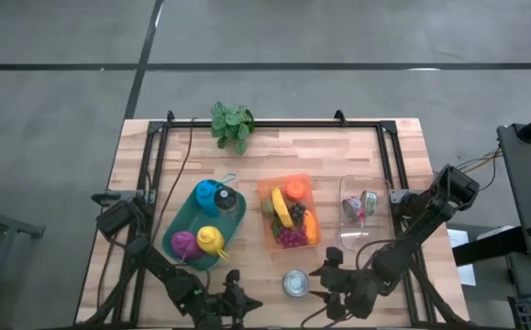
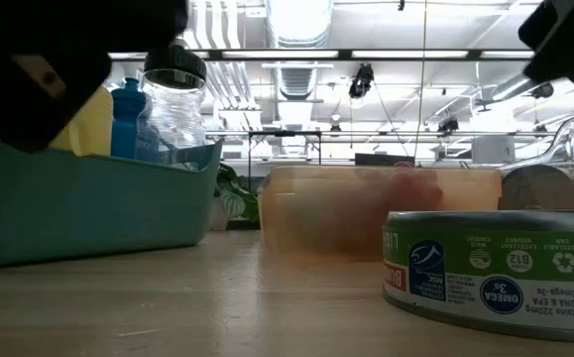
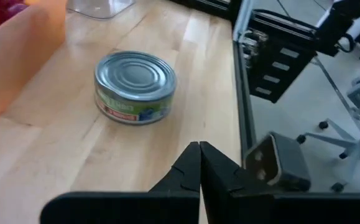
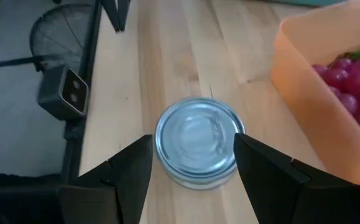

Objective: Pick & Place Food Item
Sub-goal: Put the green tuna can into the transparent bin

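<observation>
Light wooden table (image 1: 274, 302), grey floor around, right tool (image 4: 192, 162) spread astride tin can (image 4: 198, 149), left tool (image 3: 199, 163) pressed together

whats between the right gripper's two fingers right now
The tuna can stands upright on the wooden table between the right gripper's open fingers, apparently untouched by either. The right wrist view shows it.

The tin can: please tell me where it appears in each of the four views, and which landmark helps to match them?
High view: tin can at the table's near edge, below the orange container.
Low view: lower right foreground, label visible.
Left wrist view: upper centre-left.
Right wrist view: centre, between the open right gripper fingers.
Shared landmark: the orange container beside the can in every view.
</observation>
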Motion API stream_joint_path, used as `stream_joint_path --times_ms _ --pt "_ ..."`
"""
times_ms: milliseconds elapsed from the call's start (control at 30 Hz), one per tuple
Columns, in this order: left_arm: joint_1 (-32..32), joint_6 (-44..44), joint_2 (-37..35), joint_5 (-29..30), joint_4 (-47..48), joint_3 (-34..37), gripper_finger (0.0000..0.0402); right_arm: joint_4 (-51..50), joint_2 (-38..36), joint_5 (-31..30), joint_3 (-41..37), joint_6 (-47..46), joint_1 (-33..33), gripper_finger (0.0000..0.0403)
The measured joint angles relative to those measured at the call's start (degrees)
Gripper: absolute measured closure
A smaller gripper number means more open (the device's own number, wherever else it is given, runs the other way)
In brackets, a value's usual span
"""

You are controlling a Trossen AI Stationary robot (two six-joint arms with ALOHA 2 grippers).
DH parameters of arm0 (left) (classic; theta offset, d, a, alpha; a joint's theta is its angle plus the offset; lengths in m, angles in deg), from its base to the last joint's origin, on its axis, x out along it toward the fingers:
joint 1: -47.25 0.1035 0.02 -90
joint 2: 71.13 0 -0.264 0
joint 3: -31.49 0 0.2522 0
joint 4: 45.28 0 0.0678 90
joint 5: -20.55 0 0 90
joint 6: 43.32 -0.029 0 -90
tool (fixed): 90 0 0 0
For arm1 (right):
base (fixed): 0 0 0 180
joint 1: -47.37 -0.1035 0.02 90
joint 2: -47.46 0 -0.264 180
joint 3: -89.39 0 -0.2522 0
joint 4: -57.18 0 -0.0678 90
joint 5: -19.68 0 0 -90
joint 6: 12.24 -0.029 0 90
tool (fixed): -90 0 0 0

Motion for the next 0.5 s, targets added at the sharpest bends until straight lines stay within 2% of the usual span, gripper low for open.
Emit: stream_joint_path --times_ms 133,333,500 --pt "2.1 0.0 0.0 -1.3 -0.3 0.0 0.0399 0.0 2.1 0.3 -0.1 0.0 0.0 0.0181" --pt "4.4 -0.3 0.0 -10.4 -0.3 0.0 0.0399 0.4 5.0 0.3 -0.1 -0.1 0.0 0.0181" --pt "4.5 -1.8 0.0 -11.2 -0.3 0.0 0.0399 3.0 7.0 0.3 -0.1 -0.1 0.0 0.0181"
